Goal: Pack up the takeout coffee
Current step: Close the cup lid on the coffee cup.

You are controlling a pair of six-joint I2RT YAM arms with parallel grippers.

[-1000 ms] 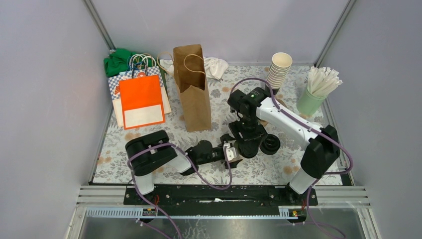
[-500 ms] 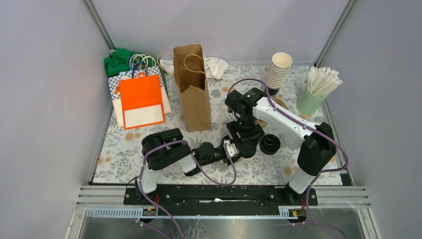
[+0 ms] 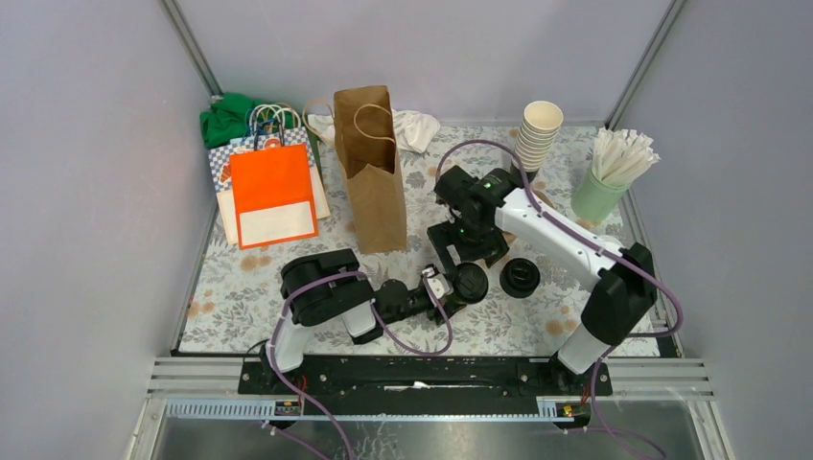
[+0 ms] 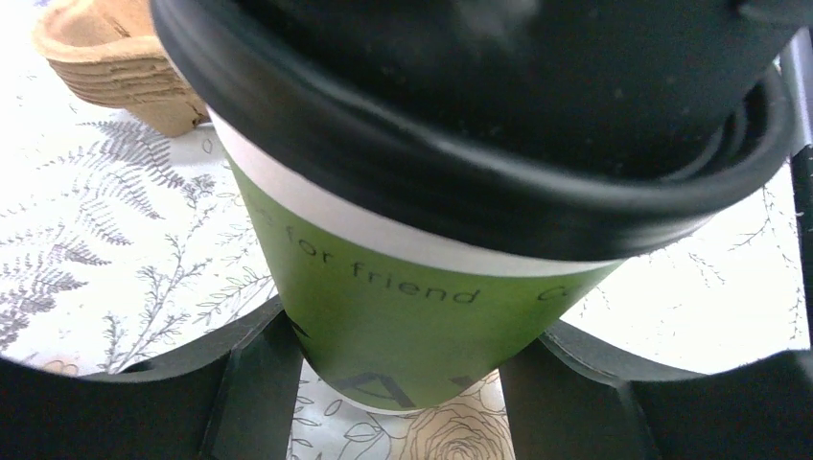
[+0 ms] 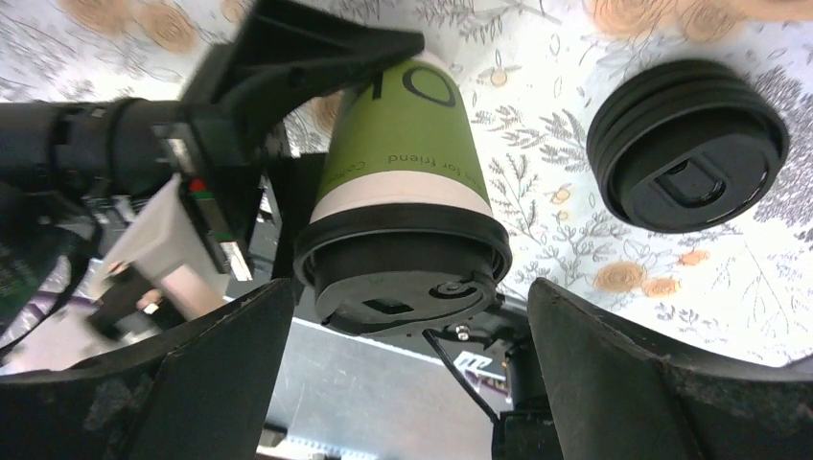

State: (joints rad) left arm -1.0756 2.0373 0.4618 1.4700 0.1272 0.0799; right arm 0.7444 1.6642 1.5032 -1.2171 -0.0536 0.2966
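One takeout coffee cup (image 4: 412,297), green with a black lid, tilts between my left gripper's (image 4: 403,379) fingers (image 4: 259,383), which press on both sides of its lower body. From above, that cup's lid (image 3: 470,281) shows at the tip of the left gripper (image 3: 454,286). My right gripper (image 3: 470,251) hangs just behind and above it, jaws wide apart and holding nothing. In the right wrist view the held cup (image 5: 403,163) sits ahead of the right gripper (image 5: 407,383), apart from both fingers. A stack of black lids sits to the right.
A brown paper bag (image 3: 369,168) stands open behind the left arm. Orange and checked bags (image 3: 273,195) lie at the back left. A stack of cream cups (image 3: 537,134) and a pale green cup of white sticks (image 3: 614,172) stand at the back right. A pulp cup carrier (image 4: 115,67) lies nearby.
The left gripper has closed on the cup and its arm has shifted right. The right gripper has let go of that cup, opened wide and drawn back.
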